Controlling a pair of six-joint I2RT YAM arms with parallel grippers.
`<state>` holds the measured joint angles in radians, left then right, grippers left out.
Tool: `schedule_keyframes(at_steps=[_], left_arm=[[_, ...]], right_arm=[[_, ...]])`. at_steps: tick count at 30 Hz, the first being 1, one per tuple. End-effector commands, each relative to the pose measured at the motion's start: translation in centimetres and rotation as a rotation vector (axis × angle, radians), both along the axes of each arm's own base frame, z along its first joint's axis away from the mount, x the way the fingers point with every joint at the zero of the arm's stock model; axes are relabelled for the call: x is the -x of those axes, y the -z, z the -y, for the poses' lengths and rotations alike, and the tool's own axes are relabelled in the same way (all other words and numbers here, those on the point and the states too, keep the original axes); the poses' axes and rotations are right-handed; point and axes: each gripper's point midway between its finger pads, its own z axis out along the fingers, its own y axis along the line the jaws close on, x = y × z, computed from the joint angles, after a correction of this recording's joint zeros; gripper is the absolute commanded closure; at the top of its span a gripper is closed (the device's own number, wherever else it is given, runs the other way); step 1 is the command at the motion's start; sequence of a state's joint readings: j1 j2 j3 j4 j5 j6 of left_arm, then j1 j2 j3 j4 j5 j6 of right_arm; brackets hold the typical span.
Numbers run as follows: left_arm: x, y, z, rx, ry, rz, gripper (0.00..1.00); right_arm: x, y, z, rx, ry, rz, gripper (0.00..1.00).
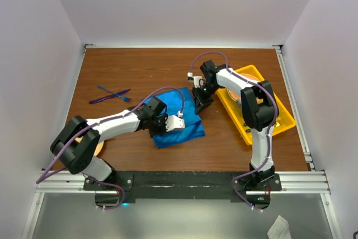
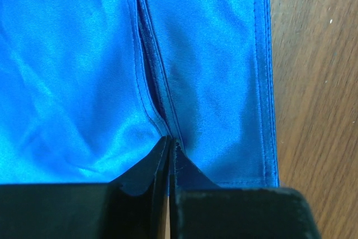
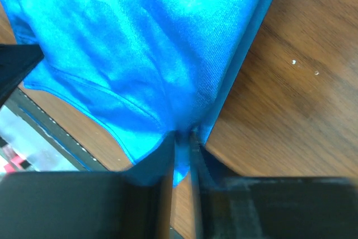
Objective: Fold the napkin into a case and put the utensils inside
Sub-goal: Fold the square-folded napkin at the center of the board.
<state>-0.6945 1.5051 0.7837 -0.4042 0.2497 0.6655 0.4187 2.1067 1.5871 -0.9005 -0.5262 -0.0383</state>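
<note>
Pinching napkin: left tool, right tool

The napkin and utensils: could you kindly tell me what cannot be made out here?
- Top view: utensils too small to tell their types.
- Top view: napkin partly hidden on its left by the left arm.
- Wrist views: napkin cut off by frame edges.
</note>
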Motion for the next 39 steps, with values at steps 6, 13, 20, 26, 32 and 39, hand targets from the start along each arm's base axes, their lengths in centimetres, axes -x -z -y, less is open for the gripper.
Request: schedule_keyframes(at_steps=[6, 13, 20, 26, 32, 39], left_arm=[[-0.6, -1.5, 0.6, 0.036, 0.0, 0.045, 0.75], [-0.5, -0.1, -0.2, -0.008, -0.004, 0.037, 0.71], [-0.3, 0.9, -0.9, -0.041, -0.006, 0.036, 0.77], [-0.4, 0.8, -1.0, -0.049, 0.007, 0.045, 0.87], [-0.6, -0.9, -0.5, -0.026, 0.011, 0.054, 0.83], [-1.3, -1.7, 0.1, -0.003, -0.009, 0.067, 0.77]], right_arm=[[0.3, 0.2, -0.6, -0.04, -0.019, -0.026, 1.0], [0.3, 0.2, -0.7, -0.045, -0.022, -0.037, 1.0], [0.5, 0.4, -0.4, -0.045, -0.024, -0.054, 1.0], [0.4, 0.0, -0.6, -0.064, -0.031, -0.063, 0.97], [0.2, -0.9, -0.6, -0.067, -0.039, -0.04, 0.66], [-0.5, -1.7, 0.2, -0.011, -0.029, 0.009, 0.6]])
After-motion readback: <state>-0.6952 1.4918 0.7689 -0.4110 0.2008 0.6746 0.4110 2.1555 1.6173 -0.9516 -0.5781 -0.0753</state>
